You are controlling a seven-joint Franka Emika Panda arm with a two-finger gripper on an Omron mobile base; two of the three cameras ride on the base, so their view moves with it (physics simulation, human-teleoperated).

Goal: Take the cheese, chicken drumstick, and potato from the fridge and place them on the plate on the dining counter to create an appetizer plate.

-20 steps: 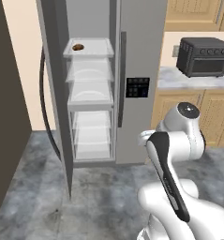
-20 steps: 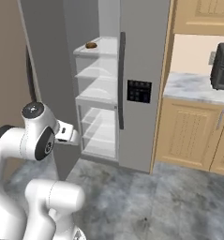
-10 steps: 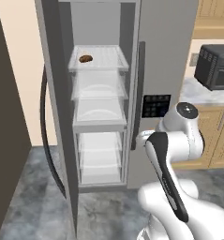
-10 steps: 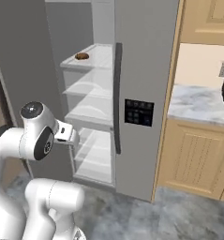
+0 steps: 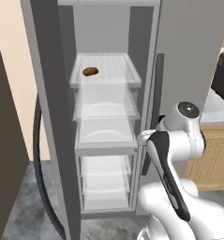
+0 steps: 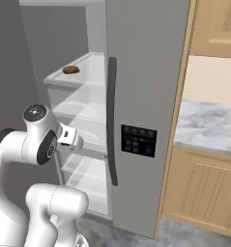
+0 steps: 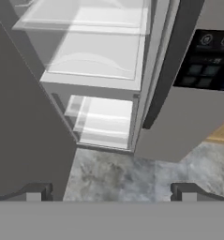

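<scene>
The fridge (image 5: 190, 51) stands with its left compartment open, showing white shelves and clear drawers. On the top shelf lies one small brown oval lump, seemingly the potato (image 5: 90, 71), which the right base view also catches as the potato (image 6: 71, 69). My gripper (image 7: 111, 193) is open and empty, pointing down at the lower drawer (image 7: 104, 121) and the floor in front of the fridge. It hangs well below and in front of the potato's shelf. The cheese, the chicken drumstick, the plate and the dining counter are out of view.
The closed fridge door (image 6: 146, 72) with its black dispenser panel (image 6: 138, 140) and dark handle (image 6: 112, 120) is just right of the opening. The open door (image 5: 43, 117) flanks the left. A wood cabinet with a marble top (image 6: 209, 128) stands further right.
The whole picture has shifted: the base has driven closer to the fridge, which now looms larger. The arm keeps the same pose and the brown lump stays on its shelf.
</scene>
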